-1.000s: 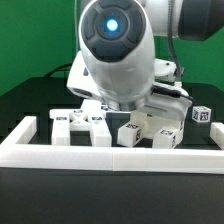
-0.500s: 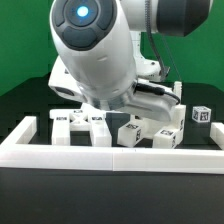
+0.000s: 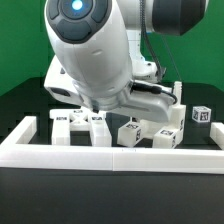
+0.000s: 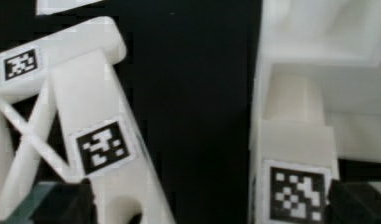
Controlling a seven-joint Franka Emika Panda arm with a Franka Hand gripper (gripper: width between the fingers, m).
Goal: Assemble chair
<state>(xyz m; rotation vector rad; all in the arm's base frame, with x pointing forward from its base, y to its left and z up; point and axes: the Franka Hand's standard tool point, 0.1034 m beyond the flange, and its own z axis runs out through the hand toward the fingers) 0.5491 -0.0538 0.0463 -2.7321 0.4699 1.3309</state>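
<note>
The chair lies as loose white tagged pieces on the black table. In the exterior view, two short pieces (image 3: 75, 124) (image 3: 98, 125) lie left of centre, blocky ones (image 3: 130, 133) (image 3: 166, 135) to their right, and a small tagged block (image 3: 200, 115) at the far right. The wrist view shows a cross-braced frame piece (image 4: 89, 120) with two tags and a thick upright piece (image 4: 302, 140) with one tag. My gripper (image 4: 197, 214) hangs above the dark gap between them, open and holding nothing. Its fingers barely show. In the exterior view the arm's bulk (image 3: 92, 55) hides it.
A long white border frame (image 3: 110, 156) runs along the front, with raised ends at the left (image 3: 22, 132) and right (image 3: 212, 134). The arm's body looms over the left half of the parts. A green backdrop stands behind.
The arm has swung towards the exterior view's left and a little nearer the camera, most of it in the first half second. The chair pieces have not moved.
</note>
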